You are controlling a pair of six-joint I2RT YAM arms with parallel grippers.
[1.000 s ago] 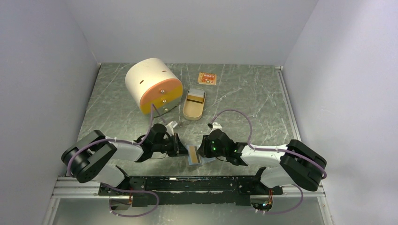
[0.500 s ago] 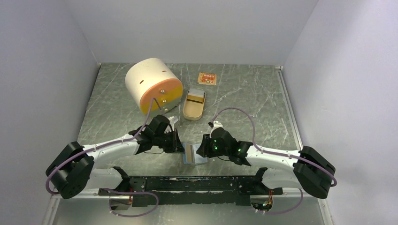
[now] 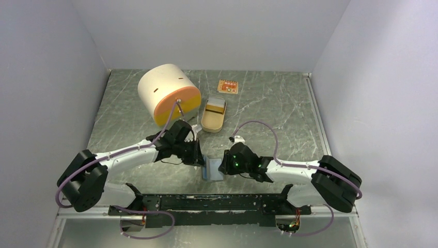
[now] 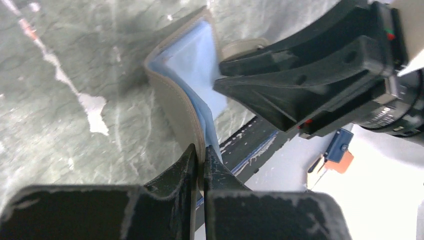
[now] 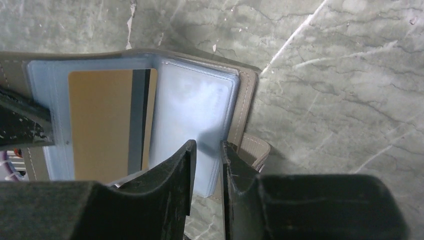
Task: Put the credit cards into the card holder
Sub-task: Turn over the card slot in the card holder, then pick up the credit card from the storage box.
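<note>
Gold card (image 5: 100, 120) inside card holder (image 5: 245, 100) only in right wrist view, left jaws clamp it, right jaws narrow

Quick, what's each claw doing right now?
Left claw: closed, pinching the card holder by its cover edge.
Right claw: part open, astride the holder's clear sleeves.

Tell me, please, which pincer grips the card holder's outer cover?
The left pincer: it is shut on the tan cover edge of the card holder, while the right pincer straddles the clear inner sleeves.

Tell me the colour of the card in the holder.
Gold-orange card, dark stripe; right wrist view.
</note>
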